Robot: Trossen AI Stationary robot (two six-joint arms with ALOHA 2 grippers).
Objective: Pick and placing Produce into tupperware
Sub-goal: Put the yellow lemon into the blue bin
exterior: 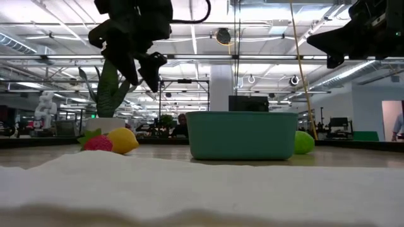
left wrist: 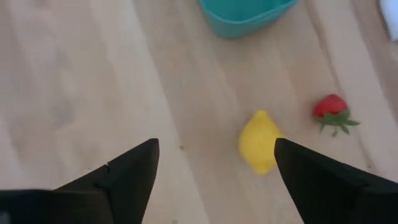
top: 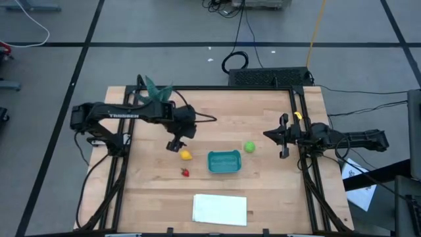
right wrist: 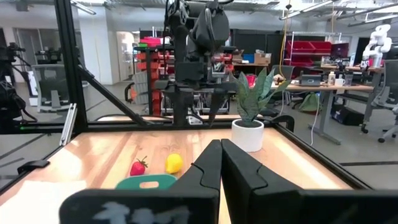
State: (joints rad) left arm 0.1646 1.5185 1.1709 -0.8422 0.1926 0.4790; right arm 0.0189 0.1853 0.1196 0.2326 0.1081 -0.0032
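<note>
The yellow lemon (top: 186, 155) (left wrist: 259, 142) lies on the wooden table, the red strawberry (top: 185, 172) (left wrist: 331, 110) just nearer the table's near edge. The teal tub (top: 224, 161) (exterior: 242, 135) stands right of them, and the green ball (top: 249, 147) (exterior: 303, 142) rests beyond its far right corner. My left gripper (top: 175, 145) (left wrist: 214, 163) hangs open above the table, slightly left of and above the lemon. My right gripper (top: 283, 136) (right wrist: 221, 165) waits shut near the table's right edge, off the table.
A flat white sheet (top: 220, 209) lies near the table's near edge. A spiky green plant in a white pot (right wrist: 248, 132) stands at the far left corner (top: 156, 92). Black frame rails (top: 304, 168) run along the table's sides.
</note>
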